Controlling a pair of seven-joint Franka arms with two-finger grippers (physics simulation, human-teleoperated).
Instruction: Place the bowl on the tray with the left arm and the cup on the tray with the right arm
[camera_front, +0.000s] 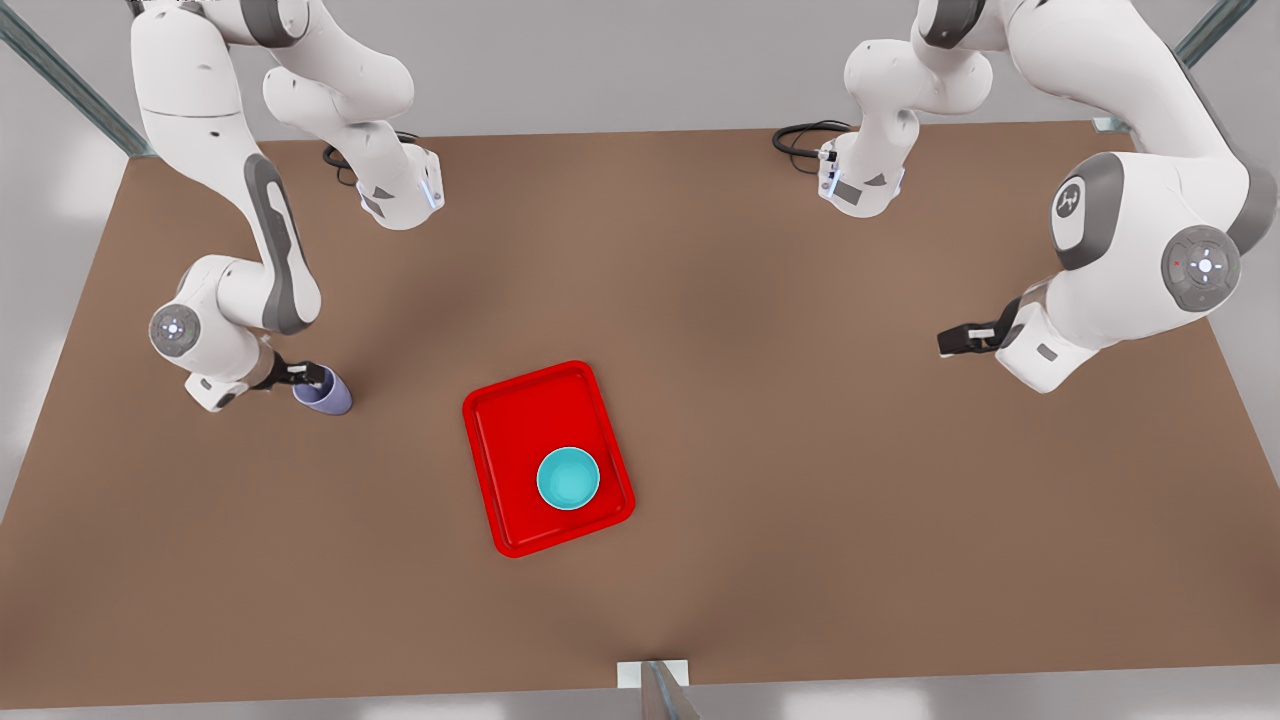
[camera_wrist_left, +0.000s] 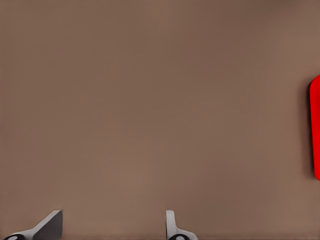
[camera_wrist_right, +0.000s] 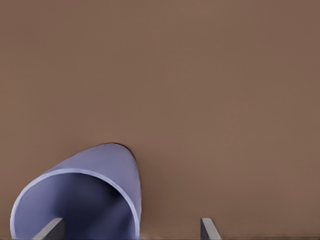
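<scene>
The teal bowl (camera_front: 568, 478) sits upright on the red tray (camera_front: 510, 440), in the corner toward the front view's lower right. At the front view's left the lavender cup (camera_front: 330, 393) stands upright on the table, apart from the tray. My right gripper (camera_front: 305, 377) is at the cup's rim. In the right wrist view that gripper (camera_wrist_right: 132, 231) is open, with one finger inside the cup (camera_wrist_right: 95, 170) and the other outside its wall. My left gripper (camera_front: 950, 342) waits open and holding nothing at the front view's right, above bare table (camera_wrist_left: 111, 231), with the tray's edge (camera_wrist_left: 315, 127) farther off.
Both arm bases stand at the table's far edge with black cables (camera_front: 805, 135) beside them. A small bracket (camera_front: 655, 680) marks the near edge. Brown tabletop lies open between the cup and the tray.
</scene>
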